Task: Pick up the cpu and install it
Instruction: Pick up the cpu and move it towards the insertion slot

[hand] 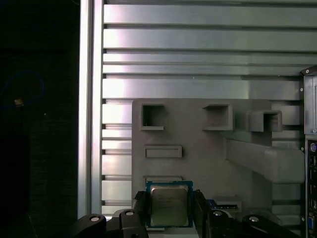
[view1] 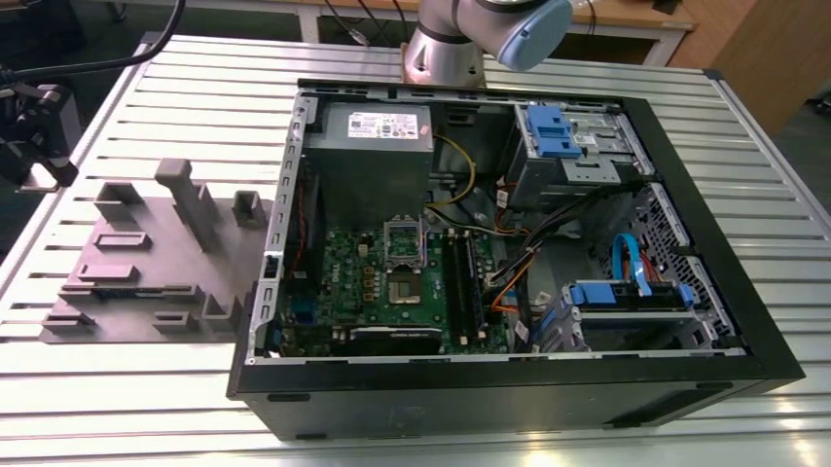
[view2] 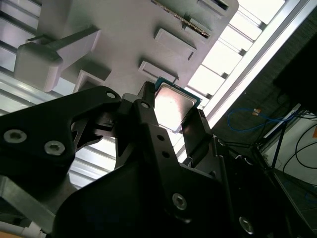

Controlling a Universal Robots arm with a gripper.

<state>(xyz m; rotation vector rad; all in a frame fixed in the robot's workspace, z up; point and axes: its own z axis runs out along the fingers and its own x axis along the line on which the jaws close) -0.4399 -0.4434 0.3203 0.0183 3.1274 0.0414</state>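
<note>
In both wrist views the cpu (hand: 169,204) (view2: 173,106), a small square chip with a pale metal top and green edge, sits flat between my two black fingers (hand: 140,208). My gripper (hand: 169,210) (view2: 171,111) is shut on it, one finger against each opposite side. It hangs above the grey fixture block (hand: 198,148) (view2: 124,44), well above its recesses. In the exterior view my gripper (view1: 33,126) is at the left edge, above the table and left of the fixture block (view1: 143,263). The open socket (view1: 405,255) lies on the green motherboard (view1: 389,282).
An open black computer case (view1: 520,389) lies on the slatted metal table (view1: 156,389), with a grey power supply (view1: 370,146), blue drive brackets (view1: 552,131) and loose cables (view1: 520,263) inside. The fixture block has upright posts (view1: 182,195). The arm's base (view1: 449,49) stands behind the case.
</note>
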